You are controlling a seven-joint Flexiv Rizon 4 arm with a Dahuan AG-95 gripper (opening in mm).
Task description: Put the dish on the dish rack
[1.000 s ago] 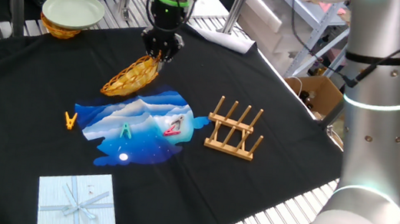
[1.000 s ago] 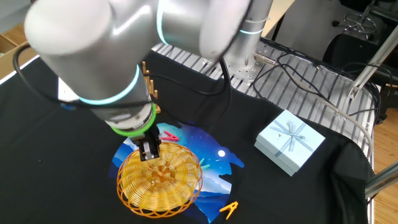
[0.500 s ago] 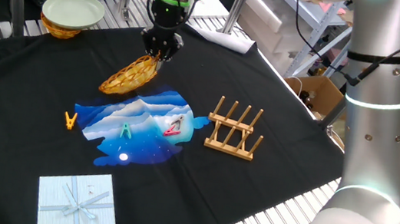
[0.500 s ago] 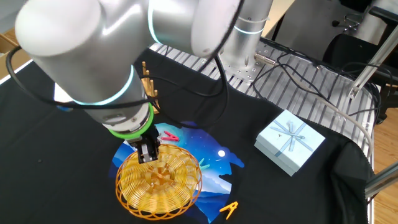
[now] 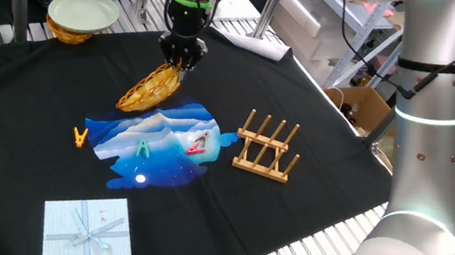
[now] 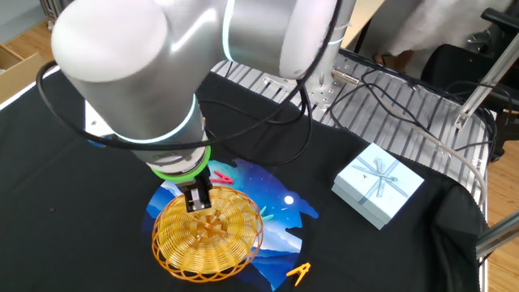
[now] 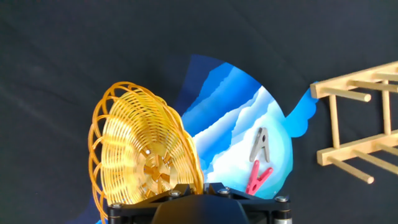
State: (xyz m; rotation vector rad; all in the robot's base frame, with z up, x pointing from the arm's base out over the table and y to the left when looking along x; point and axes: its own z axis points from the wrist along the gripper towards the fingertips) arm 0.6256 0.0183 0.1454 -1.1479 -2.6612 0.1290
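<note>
The dish point(image 5: 149, 89) is a golden wicker basket-plate, tilted on its edge above the black cloth. It also shows in the other fixed view point(image 6: 208, 235) and in the hand view point(image 7: 143, 155). My gripper point(image 5: 178, 60) is shut on the dish's rim and holds it up; it also shows in the other fixed view point(image 6: 197, 200), and in the hand view point(image 7: 186, 188) the rim sits between the jaws. The dish rack point(image 5: 265, 147), light wood with upright pegs, stands to the right of the dish, apart from it, and shows at the right edge of the hand view point(image 7: 357, 124).
A blue and white cloth point(image 5: 159, 142) with clothespins, red point(image 5: 199, 146) and green point(image 5: 144, 148), lies below the dish. An orange clothespin point(image 5: 79, 136) lies left of it. A pale gift box point(image 5: 89, 231) sits near the front edge. A pale green plate point(image 5: 82, 12) on a second basket is at the back left.
The gripper has held the dish at about the same height and tilt. It has hardly moved; the rack and the other things have not moved.
</note>
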